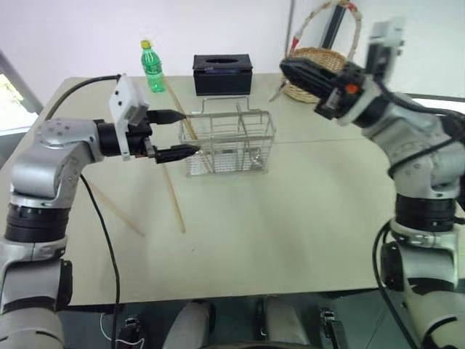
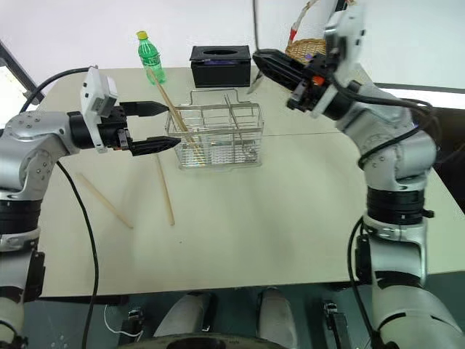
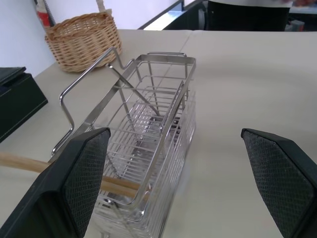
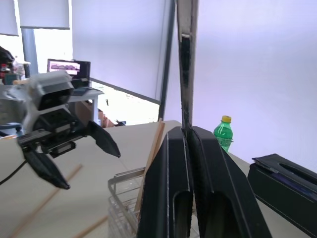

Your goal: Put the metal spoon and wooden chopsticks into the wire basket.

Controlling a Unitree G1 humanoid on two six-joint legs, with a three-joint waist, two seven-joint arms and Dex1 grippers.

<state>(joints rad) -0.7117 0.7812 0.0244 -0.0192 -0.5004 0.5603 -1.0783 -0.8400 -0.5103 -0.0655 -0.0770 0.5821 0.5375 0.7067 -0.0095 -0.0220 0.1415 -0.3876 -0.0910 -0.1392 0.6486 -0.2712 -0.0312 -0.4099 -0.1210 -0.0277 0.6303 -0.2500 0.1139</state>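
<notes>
The right gripper [image 4: 189, 131] is pressed shut on the metal spoon [image 4: 185, 49], which stands up from between its fingertips as a thin bright strip; it hangs above the desk [image 1: 290, 218] off the far right end of the wire basket [image 1: 229, 142], not yet over it. The left gripper [image 2: 171, 125] is spread wide and empty, just beside the basket's left end. Two of the wooden chopsticks [image 1: 178, 105] lean in that left end with their tops poking out past the rim; a third chopstick [image 1: 174, 200] lies flat on the desk in front of the basket, and a fourth chopstick [image 1: 116, 211] lies further left.

The grip looks narrow and on a slick handle, so the spoon could pivot or slide out on the way over; let go too early, it would probably strike the basket's wire handle or rim and bounce onto the desk; the open left gripper is close enough to knock the leaning chopsticks out or shove the light basket; the flat chopsticks may roll away from a pinch.

The spoon runs off the top of the right wrist view, so which end is clamped is unclear; which compartment holds the leaning chopsticks I cannot tell through the mesh.
</notes>
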